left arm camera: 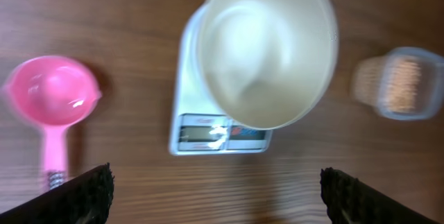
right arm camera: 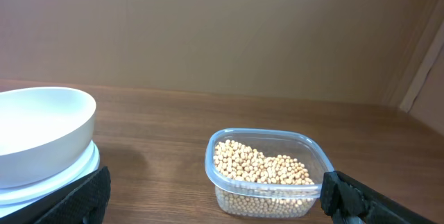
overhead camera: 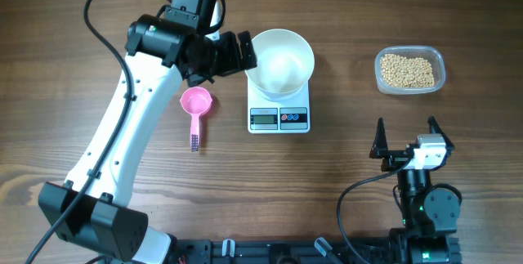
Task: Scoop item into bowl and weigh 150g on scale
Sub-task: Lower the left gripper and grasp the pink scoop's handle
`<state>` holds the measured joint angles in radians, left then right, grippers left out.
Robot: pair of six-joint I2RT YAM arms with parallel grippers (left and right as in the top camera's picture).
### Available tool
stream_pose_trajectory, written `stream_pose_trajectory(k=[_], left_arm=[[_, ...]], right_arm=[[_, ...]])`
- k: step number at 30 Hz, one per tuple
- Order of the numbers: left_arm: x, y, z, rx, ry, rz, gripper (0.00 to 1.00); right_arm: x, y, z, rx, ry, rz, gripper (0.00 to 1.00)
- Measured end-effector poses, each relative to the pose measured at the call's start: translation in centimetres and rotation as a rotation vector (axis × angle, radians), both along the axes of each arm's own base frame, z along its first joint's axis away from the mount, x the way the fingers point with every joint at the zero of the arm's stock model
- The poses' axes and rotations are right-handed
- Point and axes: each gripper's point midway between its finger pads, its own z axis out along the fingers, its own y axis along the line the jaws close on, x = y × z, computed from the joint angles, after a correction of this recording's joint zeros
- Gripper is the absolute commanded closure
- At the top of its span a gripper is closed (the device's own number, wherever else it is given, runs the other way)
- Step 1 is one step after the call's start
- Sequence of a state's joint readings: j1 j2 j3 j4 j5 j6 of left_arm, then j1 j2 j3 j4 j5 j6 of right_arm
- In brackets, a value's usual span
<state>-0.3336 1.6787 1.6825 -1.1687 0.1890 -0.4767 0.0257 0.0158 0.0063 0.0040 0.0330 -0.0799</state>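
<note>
The white bowl (overhead camera: 280,62) sits on the little white scale (overhead camera: 279,117), mid-surface (overhead camera: 343,174), and it looks empty inside. The beans (overhead camera: 408,69) are all in the clear plastic tub (overhead camera: 437,60), well off to the right of the scale. A pink scoop (overhead camera: 195,102) lies just left of the scale, cup end far, handle pointing near.

The left gripper (overhead camera: 248,51) hangs just beside the bowl's left rim. Its fingers (left arm camera: 83,196) are spread wide with nothing in them, and I can't tell if one brushes the rim. The right gripper (overhead camera: 406,137) is parked at the near right, well apart from the tub, fingers spread wide too and holding nothing.

As for writing, the scale has a grey display and a dark button panel on its near edge, but both are too small and blurry to read. I can't make out a brand anywhere either.
</note>
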Motion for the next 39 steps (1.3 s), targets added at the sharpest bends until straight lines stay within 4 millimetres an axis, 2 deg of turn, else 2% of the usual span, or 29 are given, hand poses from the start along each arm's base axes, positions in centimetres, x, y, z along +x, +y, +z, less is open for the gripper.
stream_pose_trajectory(k=[3,7,9,14,20,23,28,32,39], left_arm=[[-1.2,2.4,-1.0,0.101,0.06,0.049,0.0],[-3.2,7.3,-1.9,0.216,0.18,0.152,0.0],[-3.2,9.1,-2.0,0.231,0.198,0.202,0.0],[-4.0,11.8,-3.7,0.246,0.267,0.276,0.0],[-5.0,13.0,-8.3,0.24,0.334,0.308,0.0],[-5.3,12.7,-10.5,0.166,0.358,0.283,0.0],[-5.7,11.8,-11.8,0.041,0.369,0.199,0.08],[-5.7,12.4,-13.1,-0.011,0.36,0.199,0.08],[-7.6,12.9,-17.3,-0.057,0.382,0.21,0.14]], right_arm=[[0.0,0.0,0.0,0.0,0.0,0.0,0.0],[0.0,0.0,0.0,0.0,0.0,0.0,0.0],[0.0,0.0,0.0,0.0,0.0,0.0,0.0],[0.0,0.0,0.0,0.0,0.0,0.0,0.0],[0.0,0.0,0.0,0.0,0.0,0.0,0.0],[0.0,0.0,0.0,0.0,0.0,0.0,0.0],[0.0,0.0,0.0,0.0,0.0,0.0,0.0],[0.0,0.0,0.0,0.0,0.0,0.0,0.0],[0.0,0.0,0.0,0.0,0.0,0.0,0.0]])
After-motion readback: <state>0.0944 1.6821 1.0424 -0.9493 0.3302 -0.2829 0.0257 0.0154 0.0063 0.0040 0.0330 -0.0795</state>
